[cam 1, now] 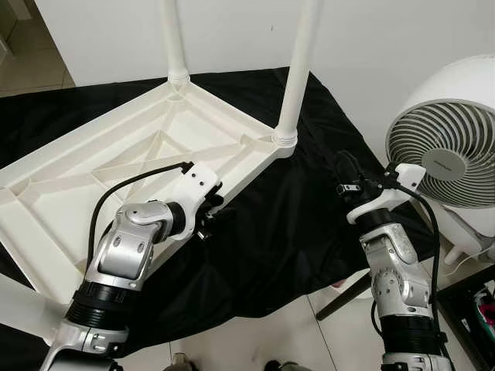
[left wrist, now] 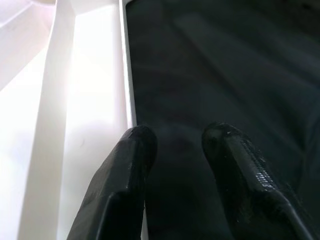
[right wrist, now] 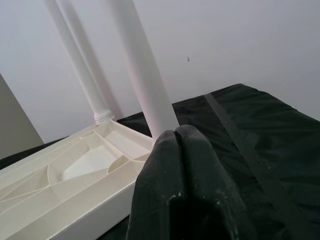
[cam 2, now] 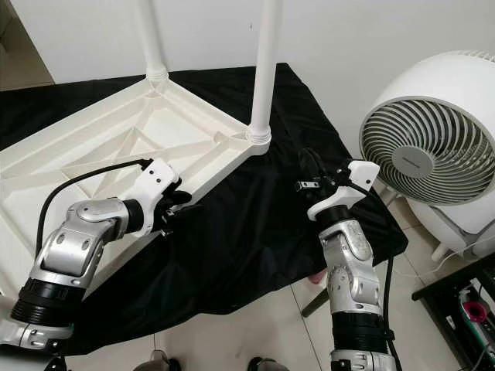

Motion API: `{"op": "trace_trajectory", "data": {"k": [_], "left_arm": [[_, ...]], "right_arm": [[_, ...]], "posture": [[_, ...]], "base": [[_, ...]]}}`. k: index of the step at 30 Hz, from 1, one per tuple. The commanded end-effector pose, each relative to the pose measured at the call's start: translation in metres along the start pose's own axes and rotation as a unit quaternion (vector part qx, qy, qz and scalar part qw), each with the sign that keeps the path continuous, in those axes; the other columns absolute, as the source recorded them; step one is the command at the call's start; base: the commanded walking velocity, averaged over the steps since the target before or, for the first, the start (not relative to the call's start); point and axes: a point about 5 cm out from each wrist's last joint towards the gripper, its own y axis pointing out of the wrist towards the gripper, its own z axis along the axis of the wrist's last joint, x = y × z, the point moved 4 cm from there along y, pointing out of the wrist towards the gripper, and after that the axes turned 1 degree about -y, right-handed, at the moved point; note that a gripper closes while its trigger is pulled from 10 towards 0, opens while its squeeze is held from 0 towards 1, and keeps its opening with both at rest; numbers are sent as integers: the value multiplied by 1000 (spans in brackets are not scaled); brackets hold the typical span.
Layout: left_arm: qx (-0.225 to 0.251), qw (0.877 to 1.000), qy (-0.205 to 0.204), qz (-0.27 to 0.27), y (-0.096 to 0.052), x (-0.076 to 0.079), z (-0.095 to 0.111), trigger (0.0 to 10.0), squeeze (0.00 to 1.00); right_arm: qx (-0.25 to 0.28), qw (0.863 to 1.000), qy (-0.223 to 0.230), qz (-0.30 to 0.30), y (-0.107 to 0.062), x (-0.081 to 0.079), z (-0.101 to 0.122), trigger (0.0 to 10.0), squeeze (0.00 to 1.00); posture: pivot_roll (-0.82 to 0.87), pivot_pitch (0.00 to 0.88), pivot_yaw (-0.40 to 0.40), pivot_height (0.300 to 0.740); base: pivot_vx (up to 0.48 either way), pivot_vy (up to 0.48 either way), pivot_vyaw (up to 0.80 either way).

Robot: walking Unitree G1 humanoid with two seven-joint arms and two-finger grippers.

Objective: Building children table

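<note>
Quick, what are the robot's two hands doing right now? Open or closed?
Left gripper: jaws open, holding nothing, at the rim of the upside-down white table top.
Right gripper: jaws closed, empty, above the black cloth.

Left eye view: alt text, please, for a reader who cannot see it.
An upturned white table top lies on a black cloth, three white legs standing up from it. The left gripper is at its near edge, jaws apart; the right gripper hovers beside a white fan.

The upturned table top (cam 1: 116, 166) and its three legs (cam 1: 298, 69) look like smooth white plastic with a faint sheen — resting on soft, matt black cloth (cam 1: 286, 232) — beside brushed silver metal arms (cam 1: 131, 247).
</note>
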Motion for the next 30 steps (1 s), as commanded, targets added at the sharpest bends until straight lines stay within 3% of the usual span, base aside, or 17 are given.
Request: {"op": "trace_trajectory", "data": {"k": [1,7,14,19,30], "left_arm": [[14,990,-9,137,-5,-26,7,10000,0],[39,990,-13,132,-6,-25,21,10000,0],[38,990,-13,138,-4,-24,21,10000,0],[10,988,-12,153,3,-22,6,10000,0],[13,983,-22,183,6,-24,4,10000,0]], "right_arm": [[4,1000,-2,-1,0,0,1,10000,0],[3,1000,-2,-2,0,0,0,10000,0],[3,1000,-2,-2,0,-1,0,10000,0],[5,1000,-1,-4,0,-1,1,10000,0],[6,1000,0,-7,-1,0,1,10000,0]], "posture": [[71,118,10,740],[71,119,13,740],[71,120,14,740],[68,122,18,740],[66,125,21,740]], "base": [[0,0,0],[0,0,0],[0,0,0],[0,0,0],[0,0,0]]}}
